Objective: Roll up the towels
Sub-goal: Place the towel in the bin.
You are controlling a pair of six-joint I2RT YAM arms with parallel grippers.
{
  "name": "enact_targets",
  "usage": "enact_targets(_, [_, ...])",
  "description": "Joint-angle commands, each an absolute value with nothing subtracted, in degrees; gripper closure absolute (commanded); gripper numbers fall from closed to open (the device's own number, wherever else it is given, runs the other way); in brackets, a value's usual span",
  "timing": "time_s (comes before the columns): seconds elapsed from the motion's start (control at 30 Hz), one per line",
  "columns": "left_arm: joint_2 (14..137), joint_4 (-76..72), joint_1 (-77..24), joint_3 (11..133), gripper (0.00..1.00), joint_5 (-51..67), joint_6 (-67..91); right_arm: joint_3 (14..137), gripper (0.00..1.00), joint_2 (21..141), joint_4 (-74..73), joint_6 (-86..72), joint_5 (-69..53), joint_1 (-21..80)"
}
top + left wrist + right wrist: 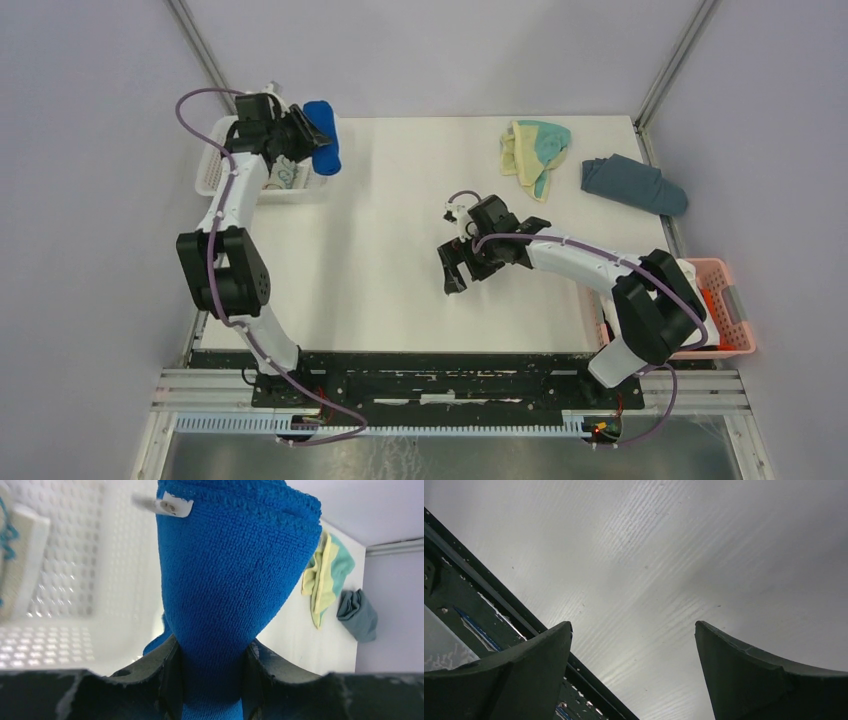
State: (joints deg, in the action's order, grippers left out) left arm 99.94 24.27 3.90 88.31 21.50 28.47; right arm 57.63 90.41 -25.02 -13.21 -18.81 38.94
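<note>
left fingers (272,667) around blue towel roll (225,580), long axis near-to-far

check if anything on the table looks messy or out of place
The pale yellow and teal-green cloth towel lies crumpled in a heap at the far side of the white table, not rolled. The slate grey-blue cloth beside it is bunched too. The royal blue towel, pinched in the left gripper, looks neatly rolled.

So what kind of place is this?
Probably a robotics lab test bench: a white table boxed in by plain grey screens, a left arm and right arm bolted at its edge, and a blue towel to practise on.
</note>
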Motion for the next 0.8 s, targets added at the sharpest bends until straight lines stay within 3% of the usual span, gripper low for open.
enact_targets(0.0, [107.3,28.4,8.2,98.0,0.81,29.5,23.6,57.3,0.0,87.4,-26.6,-10.7,-15.6,38.7])
enact_targets(0.27, [125.8,41.3,11.5,115.7,0.81,29.4,16.6,57.0,0.0,87.1,-28.7,-10.0,-13.1,38.6])
enact_targets(0.47, [135.8,50.6,12.0,125.7,0.81,23.0,12.0,56.4,0.0,86.6,-29.2,-10.6,-11.6,38.6])
enact_targets(0.77, [138.4,56.8,12.0,128.5,0.8,6.5,8.4,56.6,0.0,86.7,-30.9,-10.7,-10.2,38.6])
